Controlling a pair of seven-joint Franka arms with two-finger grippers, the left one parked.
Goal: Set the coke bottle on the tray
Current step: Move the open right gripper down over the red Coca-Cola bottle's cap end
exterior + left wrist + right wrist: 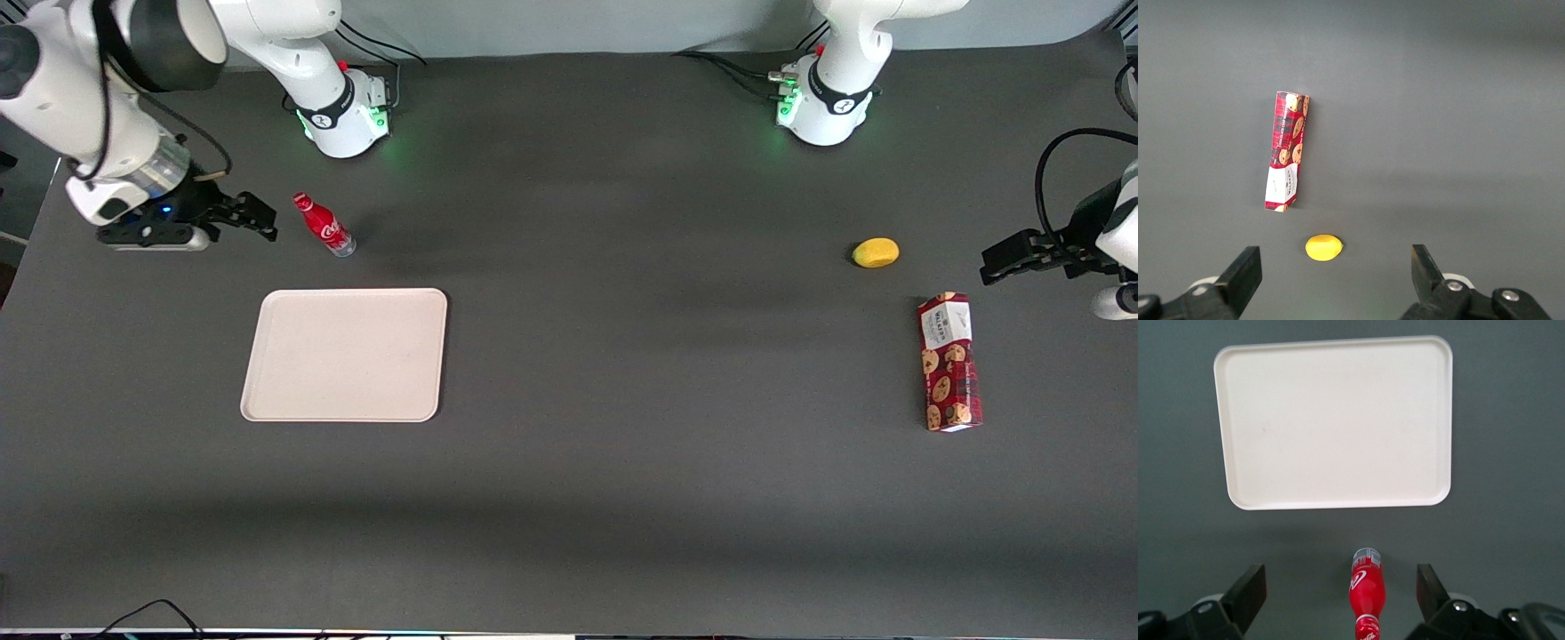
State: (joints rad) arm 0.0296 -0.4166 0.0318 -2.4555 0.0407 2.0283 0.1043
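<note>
The coke bottle (pixel 324 226) is small and red with white script and a clear base. It lies on its side on the dark table, a little farther from the front camera than the tray (pixel 345 354). The tray is a flat cream rectangle with a low rim and nothing on it. My right gripper (pixel 264 220) hovers open just beside the bottle, toward the working arm's end of the table, touching nothing. In the right wrist view the coke bottle (pixel 1367 590) shows between the wide-apart fingers of the gripper (pixel 1340 588), closer to one finger (pixel 1428 587), with the tray (pixel 1335 420) past it.
A yellow lemon (pixel 876 252) and a red cookie box (pixel 949 362) lie toward the parked arm's end of the table, also seen as the lemon (pixel 1323 247) and box (pixel 1286 151). The working arm's base (pixel 347 111) stands farther from the front camera than the bottle.
</note>
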